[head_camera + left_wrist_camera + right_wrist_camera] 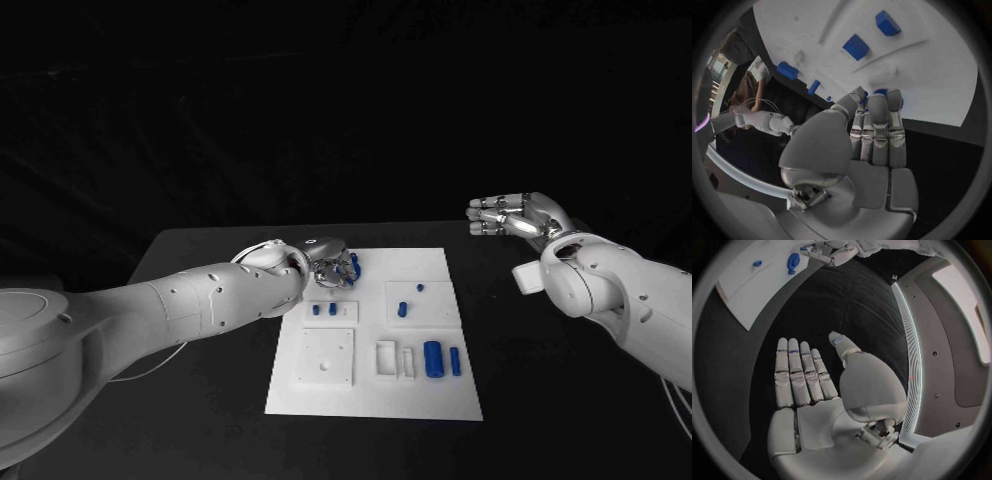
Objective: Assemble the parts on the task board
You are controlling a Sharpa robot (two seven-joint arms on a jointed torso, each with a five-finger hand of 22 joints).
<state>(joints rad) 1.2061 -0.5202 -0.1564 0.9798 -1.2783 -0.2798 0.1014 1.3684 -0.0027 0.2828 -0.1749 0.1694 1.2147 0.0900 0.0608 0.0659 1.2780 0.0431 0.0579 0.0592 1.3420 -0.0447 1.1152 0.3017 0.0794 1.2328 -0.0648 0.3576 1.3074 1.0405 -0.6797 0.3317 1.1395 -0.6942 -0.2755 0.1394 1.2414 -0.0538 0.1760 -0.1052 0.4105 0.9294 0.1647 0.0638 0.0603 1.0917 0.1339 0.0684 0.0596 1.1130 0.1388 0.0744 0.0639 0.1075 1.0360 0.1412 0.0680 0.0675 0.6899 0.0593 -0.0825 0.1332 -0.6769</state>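
Note:
The white task board (375, 395) lies in the middle of the black table. My left hand (332, 268) is over the board's far left corner, and its fingertips (878, 100) pinch a small blue part (355, 263) just above the board (942, 70). Two short blue parts (325, 310) stand behind a square white plate (327, 355). Two more small parts (411, 298) sit in the far right field. A large blue cylinder (433, 358) and a thinner blue pin (456, 361) lie near the right edge. My right hand (516, 215) hangs raised to the board's right, fingers (798, 370) straight, holding nothing.
Two open white trays (397, 360) lie left of the large cylinder. In the left wrist view two blue blocks (870, 35) stand in board recesses, and two more blue pieces (798, 77) lie near the board's edge. Bare black table (548, 350) surrounds the board.

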